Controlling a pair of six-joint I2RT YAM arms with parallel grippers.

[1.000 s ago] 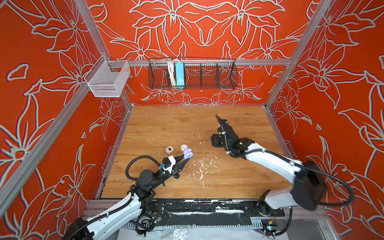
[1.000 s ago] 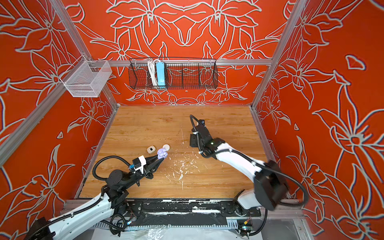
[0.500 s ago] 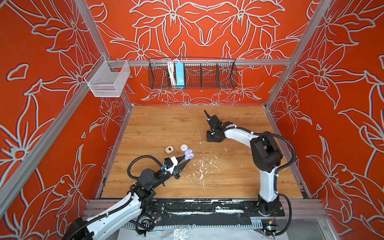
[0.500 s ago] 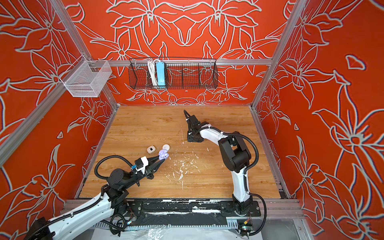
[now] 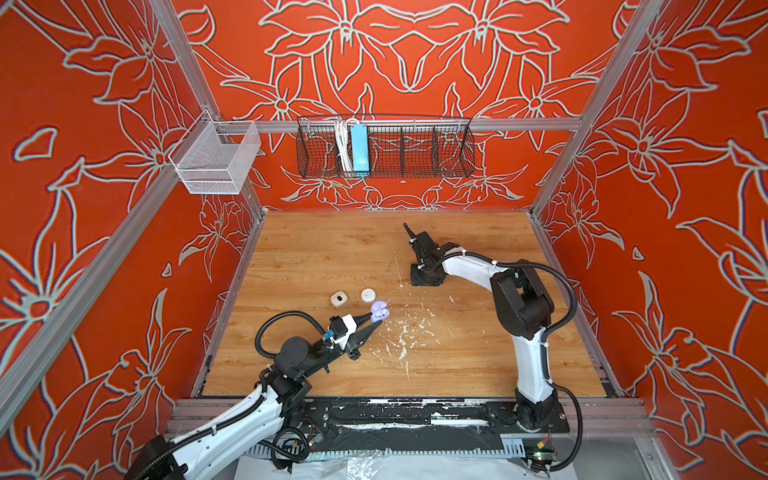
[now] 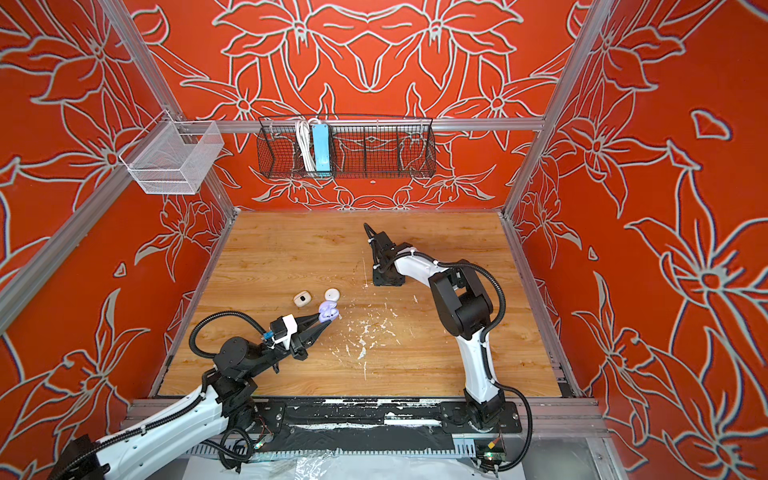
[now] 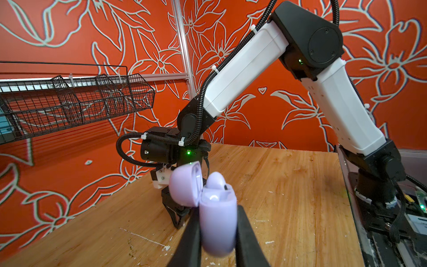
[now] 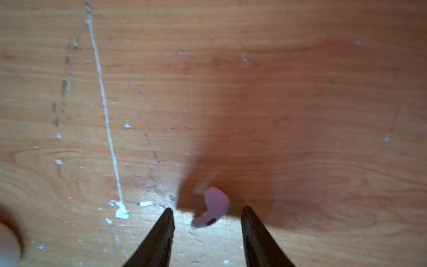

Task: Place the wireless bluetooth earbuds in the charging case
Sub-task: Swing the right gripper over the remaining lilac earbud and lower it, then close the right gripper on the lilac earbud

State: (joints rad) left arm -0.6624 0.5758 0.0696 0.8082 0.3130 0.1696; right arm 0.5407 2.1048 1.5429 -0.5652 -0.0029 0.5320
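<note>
The left gripper (image 5: 376, 319) is clenched on the lavender charging case (image 7: 217, 227); its two black fingers (image 7: 190, 238) press the body of the case from either side, and the lid stands swung open just past the fingertips. A seated earbud (image 7: 216, 182), lavender like the case, rises from the open mouth, above and between those fingers. In both top views the case shows as a small purple shape at the very tips of the left fingers (image 6: 327, 311).

The right gripper (image 8: 208, 208) points down at the wooden table (image 5: 332, 249) with its jaws released and nothing in them. A loose earbud (image 8: 216, 203) lies on the wood between the two dark fingers (image 8: 159, 238), just ahead of the tips; it touches neither of them. It is lavender, curved, with a dark mark on its stem, and partly in the gripper's shadow.

Beyond the left fingertips, near the held case but apart from it, sit a cream case (image 5: 338, 298) and a white case (image 5: 368, 295), side by side on the table. White paint flecks (image 5: 401, 332) scatter over the wood beside the left fingers; the two grippers are well apart.
</note>
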